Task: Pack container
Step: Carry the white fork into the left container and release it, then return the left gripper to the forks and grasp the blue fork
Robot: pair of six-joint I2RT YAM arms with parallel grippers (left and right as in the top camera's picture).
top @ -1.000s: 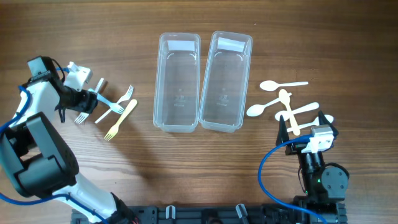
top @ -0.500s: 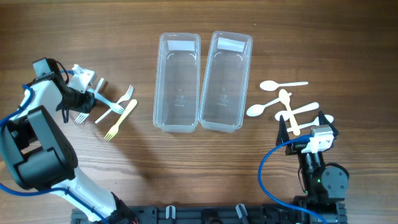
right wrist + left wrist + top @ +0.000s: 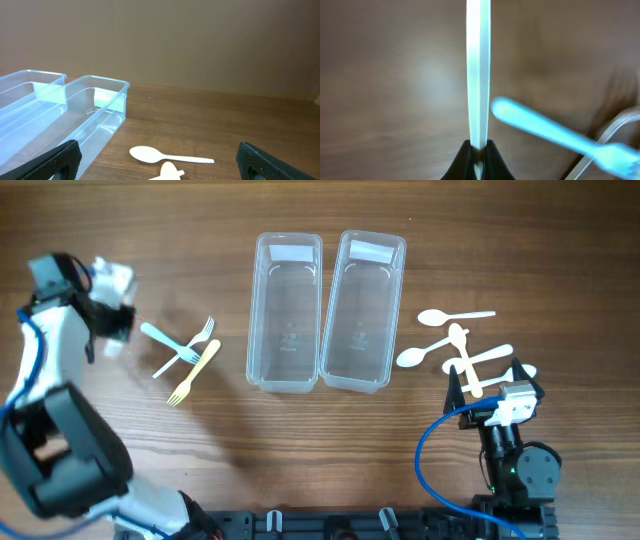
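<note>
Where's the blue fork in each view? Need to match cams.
Overhead: blue fork left of the clear containers, crossing a white fork.
Left wrist: blurred, lower right, beside the clamped white handle.
Right wrist: not in it.
Shared landmark: the wooden table, in all three.

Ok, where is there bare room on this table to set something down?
Widest bare tabletop lies in front of the containers, between the forks and the right arm. The strip behind the containers is free, and both are empty inside. Crowded: the spoons on the right, and the forks near the left gripper, shut on a white utensil.
</note>
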